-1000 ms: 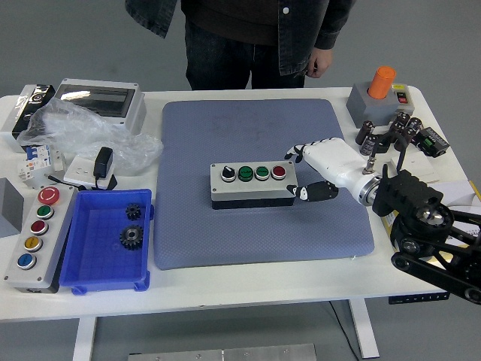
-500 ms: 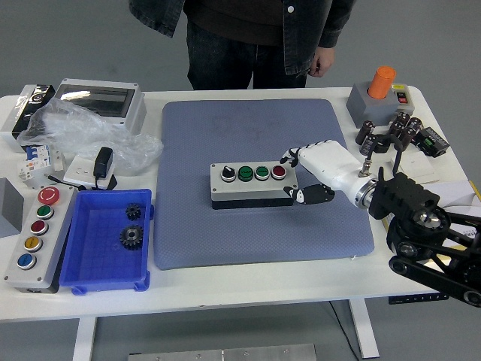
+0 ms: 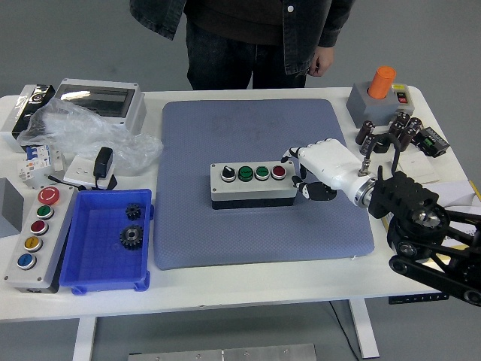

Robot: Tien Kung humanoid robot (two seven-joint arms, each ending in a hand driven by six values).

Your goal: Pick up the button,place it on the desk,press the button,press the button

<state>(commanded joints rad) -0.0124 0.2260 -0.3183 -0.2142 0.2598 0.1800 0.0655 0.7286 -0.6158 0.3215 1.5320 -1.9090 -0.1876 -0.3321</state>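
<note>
Grey-blue matting [image 3: 248, 135] covered the middle of the white table [image 3: 248, 289], and at its centre lay the button box [image 3: 252, 185], a grey case with black sides carrying a row of four controls: a black knob, two green buttons and a red one at the right end. The right hand [image 3: 314, 170], white-shelled with black fingertips, came in from the lower right of the frame and sat against the right end of the box, its fingers curled beside the end face and the thumb tucked lower near the mat; whether they actually clamped the box could not be told. At the left of the frame a blue tray [image 3: 107, 280] held two small dark gears [image 3: 132, 228], and just left of it stood a second grey button panel [image 3: 33, 239] with red, green, red, yellow and blue caps. Crumpled clear plastic [image 3: 71, 131] and a grey enclosure [image 3: 99, 102] filled the upper left. An orange-capped grey block [image 3: 380, 93] stood at the upper right. A person in a dark jacket [image 3: 240, 37] stood at the top edge, one hand hanging by the side.
</note>
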